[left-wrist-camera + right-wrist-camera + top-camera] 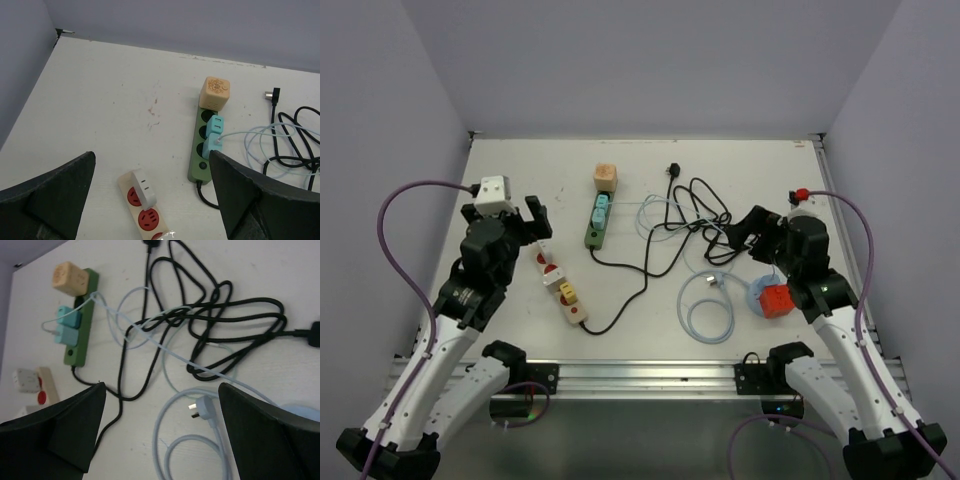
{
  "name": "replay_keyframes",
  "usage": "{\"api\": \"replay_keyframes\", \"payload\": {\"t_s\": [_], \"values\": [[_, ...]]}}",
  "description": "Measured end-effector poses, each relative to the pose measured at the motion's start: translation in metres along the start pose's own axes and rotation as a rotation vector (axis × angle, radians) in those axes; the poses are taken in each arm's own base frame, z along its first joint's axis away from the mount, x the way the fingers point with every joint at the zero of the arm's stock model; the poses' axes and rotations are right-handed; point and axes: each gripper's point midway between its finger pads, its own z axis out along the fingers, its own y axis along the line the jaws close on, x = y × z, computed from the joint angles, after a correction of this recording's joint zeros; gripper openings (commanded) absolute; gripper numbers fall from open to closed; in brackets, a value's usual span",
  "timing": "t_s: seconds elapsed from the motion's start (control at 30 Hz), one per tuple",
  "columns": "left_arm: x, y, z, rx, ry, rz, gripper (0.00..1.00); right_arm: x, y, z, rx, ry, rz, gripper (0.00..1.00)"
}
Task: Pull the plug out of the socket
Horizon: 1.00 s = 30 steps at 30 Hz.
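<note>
A cream power strip (561, 287) with red sockets lies left of centre. A white plug (544, 260) sits in its far end and a yellow plug (569, 295) nearer me. In the left wrist view the white plug (141, 188) stands in the strip (142, 212), between my fingers and below them. My left gripper (508, 220) is open and empty above the strip's far end. A green power strip (596, 222) holds a tan cube plug (606, 178) and two light-blue plugs (601, 208). My right gripper (741, 232) is open and empty over the cables.
A tangle of black cable (695, 215) lies at centre right. A pale blue cable coil with a loose plug (202, 407) lies under my right gripper. A red cube (775, 299) sits on a blue disc by the right arm. The green strip's black cord (630, 295) runs into the black tangle.
</note>
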Motion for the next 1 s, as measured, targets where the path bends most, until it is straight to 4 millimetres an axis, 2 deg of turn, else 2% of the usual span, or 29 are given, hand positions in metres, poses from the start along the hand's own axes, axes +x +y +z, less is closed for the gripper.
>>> {"api": "replay_keyframes", "payload": {"t_s": [0.1,0.2,0.27,0.33,0.43,0.53,0.73,0.8,0.87,1.0], "values": [[-0.005,0.01,-0.005,-0.044,-0.021,-0.007,1.0,0.001,0.033,-0.001,-0.156,0.019,-0.062,0.99],[-0.016,0.019,-0.015,-0.079,-0.069,-0.031,1.0,0.009,0.082,-0.003,-0.307,0.068,-0.184,0.99],[-0.023,0.025,-0.021,-0.098,-0.101,-0.047,1.0,0.026,0.123,-0.003,-0.408,0.112,-0.298,0.99],[-0.029,0.03,-0.027,-0.115,-0.13,-0.062,1.0,0.052,0.162,-0.005,-0.49,0.152,-0.409,0.99],[-0.031,0.036,-0.029,-0.147,-0.14,-0.076,1.0,0.107,0.208,-0.003,-0.57,0.232,-0.564,0.99],[-0.03,0.042,-0.03,-0.182,-0.142,-0.086,1.0,0.161,0.233,0.008,-0.579,0.303,-0.686,0.99],[-0.039,0.056,-0.042,-0.239,-0.19,-0.123,1.0,0.247,0.267,0.022,-0.596,0.373,-0.843,0.99],[-0.041,0.059,-0.045,-0.249,-0.204,-0.136,1.0,0.268,0.271,0.028,-0.591,0.39,-0.87,0.99],[-0.043,0.061,-0.048,-0.253,-0.213,-0.142,1.0,0.281,0.273,0.035,-0.581,0.403,-0.884,0.99],[-0.044,0.062,-0.049,-0.26,-0.218,-0.145,1.0,0.295,0.281,0.054,-0.547,0.4,-0.891,0.96]]}}
